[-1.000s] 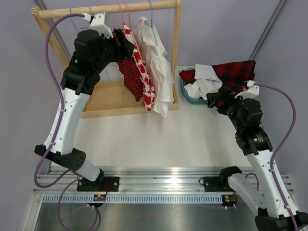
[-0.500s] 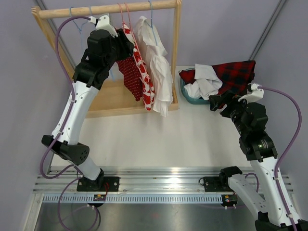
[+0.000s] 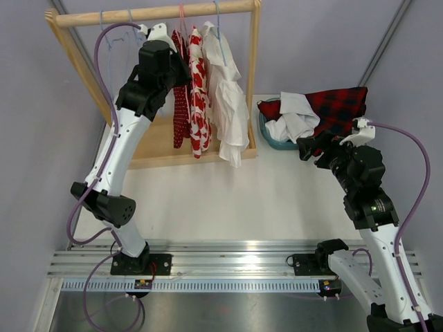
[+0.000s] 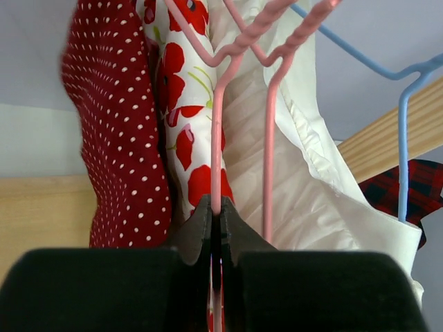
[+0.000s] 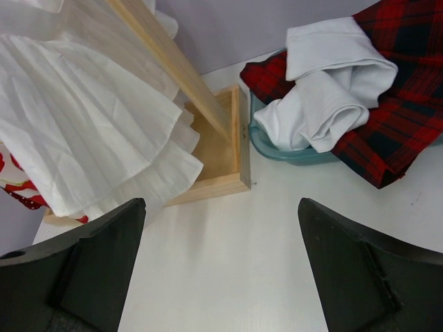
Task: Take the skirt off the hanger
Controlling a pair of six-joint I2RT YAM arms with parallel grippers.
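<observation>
Three garments hang on the wooden rack (image 3: 152, 13): a red polka-dot one (image 4: 118, 138), a white one with red flowers (image 4: 181, 104) and a white pleated skirt (image 4: 304, 187). My left gripper (image 4: 216, 205) is shut on one wire of the pink hanger (image 4: 217, 138), just below its twisted neck, between the flowered garment and the pleated skirt. In the top view the left gripper (image 3: 178, 57) sits high against the garments, under the rail. My right gripper (image 5: 221, 205) is open and holds nothing, high over the white table near the rack's corner.
A blue hanger (image 4: 405, 124) carries the pleated skirt (image 3: 228, 97). The rack's wooden base (image 5: 220, 155) lies under the clothes. To the right, a teal basket (image 3: 271, 141) holds white cloth and a red plaid garment (image 3: 340, 104). The right gripper (image 3: 308, 147) hovers just in front of it.
My left gripper has moved down and shut on the pink hanger wire. The polka-dot and flowered garments now hang straighter. The right arm has barely moved.
</observation>
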